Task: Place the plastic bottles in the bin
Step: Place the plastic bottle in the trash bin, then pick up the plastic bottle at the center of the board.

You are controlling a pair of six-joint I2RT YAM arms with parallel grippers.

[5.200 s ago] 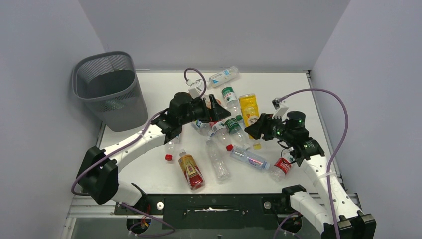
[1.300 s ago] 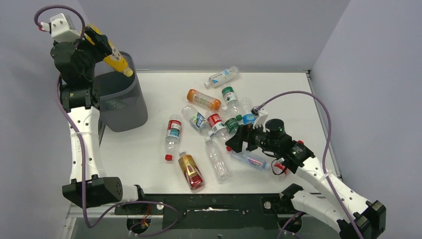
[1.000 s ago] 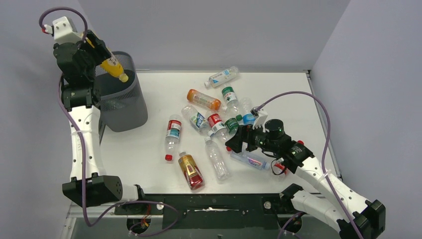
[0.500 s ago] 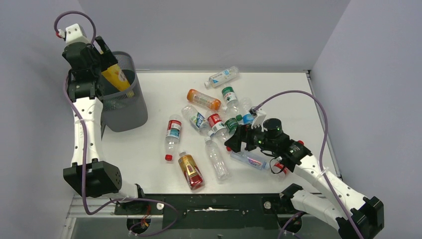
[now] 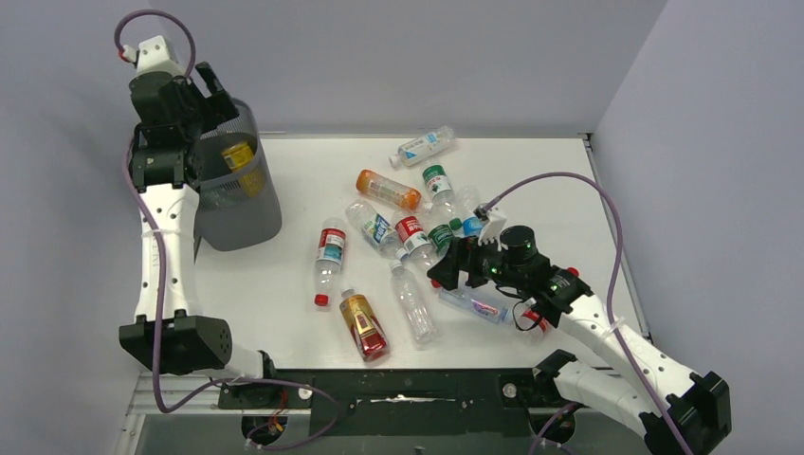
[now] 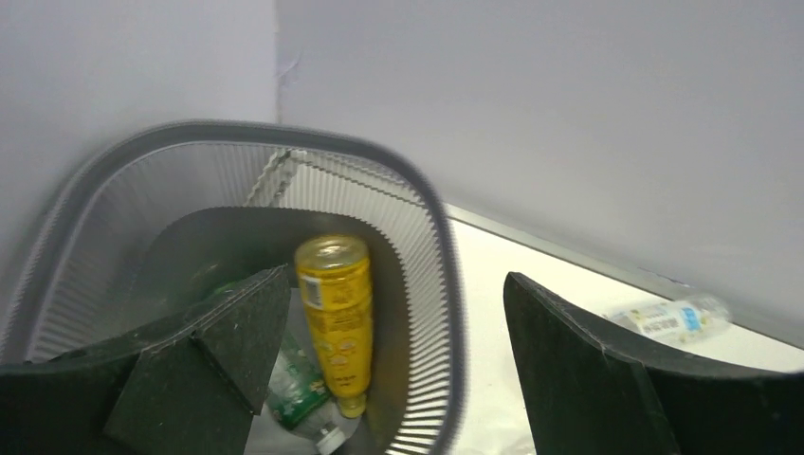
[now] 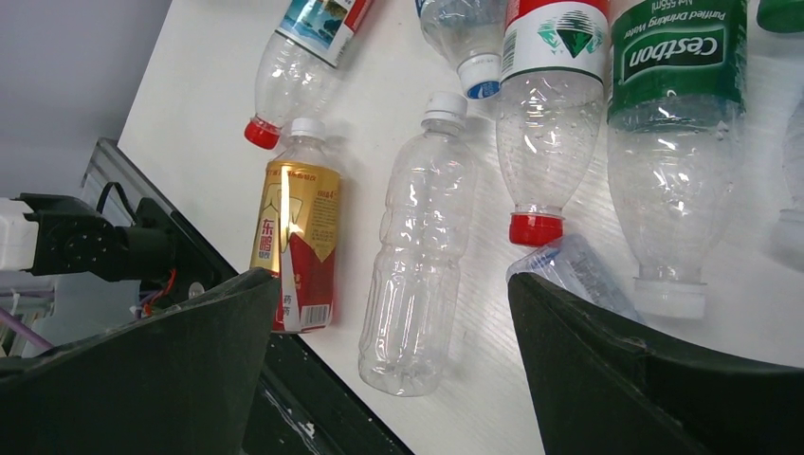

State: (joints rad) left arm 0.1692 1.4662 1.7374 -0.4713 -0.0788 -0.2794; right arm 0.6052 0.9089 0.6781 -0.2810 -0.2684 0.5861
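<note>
The bin (image 5: 237, 213) stands at the table's far left corner. My left gripper (image 5: 204, 90) hangs open over its rim (image 6: 190, 133) with nothing between the fingers. Inside, a yellow bottle (image 6: 337, 313) stands cap-down against the wall, beside a green-labelled bottle (image 6: 299, 389). Several plastic bottles lie on the table. My right gripper (image 5: 446, 270) is open and well above a clear bottle (image 7: 417, 256). Beside it lie an amber bottle (image 7: 296, 246), a red-labelled bottle (image 7: 550, 104) and a green-labelled one (image 7: 673, 123).
An orange bottle (image 5: 387, 189) and a clear blue-labelled bottle (image 5: 425, 145) lie toward the back. A red-capped bottle (image 5: 330, 248) lies left of the pile. A crushed bottle (image 5: 477, 305) sits under the right arm. The table's black front edge (image 7: 313, 398) is close.
The left gripper swung over the bin and opened. The yellow bottle left its fingers and dropped inside. The right arm shifted a little and its gripper opened wider.
</note>
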